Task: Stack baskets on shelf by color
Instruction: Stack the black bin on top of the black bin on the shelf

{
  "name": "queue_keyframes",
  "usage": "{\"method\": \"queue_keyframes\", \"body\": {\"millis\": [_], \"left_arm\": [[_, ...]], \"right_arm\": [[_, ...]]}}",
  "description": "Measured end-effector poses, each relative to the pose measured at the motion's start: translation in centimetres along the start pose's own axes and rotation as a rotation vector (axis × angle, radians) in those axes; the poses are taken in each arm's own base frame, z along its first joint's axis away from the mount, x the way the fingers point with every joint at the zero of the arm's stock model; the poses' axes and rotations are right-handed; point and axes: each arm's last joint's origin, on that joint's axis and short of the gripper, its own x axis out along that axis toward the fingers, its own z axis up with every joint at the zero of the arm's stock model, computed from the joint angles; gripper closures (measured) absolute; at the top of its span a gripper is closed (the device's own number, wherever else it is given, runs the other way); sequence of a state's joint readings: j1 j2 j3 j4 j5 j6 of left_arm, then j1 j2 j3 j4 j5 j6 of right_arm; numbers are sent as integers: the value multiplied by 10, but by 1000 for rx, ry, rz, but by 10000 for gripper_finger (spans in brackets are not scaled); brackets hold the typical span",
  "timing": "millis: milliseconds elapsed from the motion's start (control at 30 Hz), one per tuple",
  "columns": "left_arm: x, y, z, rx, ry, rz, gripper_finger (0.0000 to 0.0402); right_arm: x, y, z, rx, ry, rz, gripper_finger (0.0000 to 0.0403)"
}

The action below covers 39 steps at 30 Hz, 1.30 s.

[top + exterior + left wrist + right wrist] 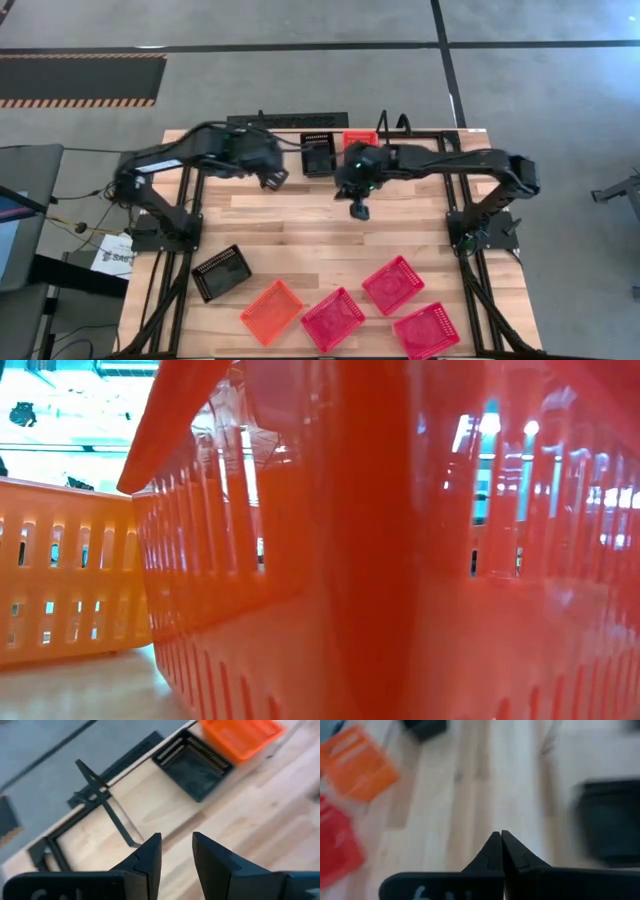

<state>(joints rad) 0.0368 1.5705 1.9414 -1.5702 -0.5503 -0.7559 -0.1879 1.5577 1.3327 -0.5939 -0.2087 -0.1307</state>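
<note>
On the shelf (292,150) at the table's far edge stand a black basket (318,153) and an orange basket (360,139) side by side; the left wrist view shows both baskets, the black one (192,765) and the orange one (240,737). My left gripper (272,179) hangs open above the table just near of the shelf, nothing between its fingers (177,851). My right gripper (358,209) is shut and holds nothing, over the table's middle (501,839). Near the front edge lie a black basket (221,272), an orange one (271,311) and three red ones (393,284).
The shelf's black wire upright (102,800) stands at its left end, close to my left gripper. A basket wall (400,560) fills the low view, with an orange basket (60,570) beside it. Bare wood lies between the shelf and the front baskets (320,240).
</note>
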Motion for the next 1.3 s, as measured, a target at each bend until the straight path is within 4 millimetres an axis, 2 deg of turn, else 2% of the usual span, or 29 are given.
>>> {"method": "queue_keyframes", "body": {"millis": [167,267,433,567,700,800,933,1067,1200,1300], "left_arm": [[-38,24,-27,-80,-66,-97,304],[-46,39,-51,-176,-69,-130,311],[-32,56,-102,-362,37,-148,351],[-11,54,-142,-430,232,-121,391],[6,44,-173,-356,457,-85,394],[16,32,-185,-291,528,-126,386],[28,19,-194,-230,529,-205,380],[40,14,-203,-121,530,-246,379],[49,15,-214,-31,631,-249,374],[56,16,-222,-18,702,-230,354]], "right_arm": [[-56,0,14,-8,-77,-146,400],[-88,1,14,5,-145,-191,400],[-129,0,8,89,-240,-249,399],[-150,-1,4,108,-294,-280,399],[-158,-7,1,127,-309,-310,399],[-160,-12,0,139,-315,-328,399],[-155,-18,0,152,-297,-339,398],[-151,-19,1,144,-290,-337,398],[-151,-16,2,126,-290,-328,398],[-152,-15,2,119,-294,-326,398]]}}
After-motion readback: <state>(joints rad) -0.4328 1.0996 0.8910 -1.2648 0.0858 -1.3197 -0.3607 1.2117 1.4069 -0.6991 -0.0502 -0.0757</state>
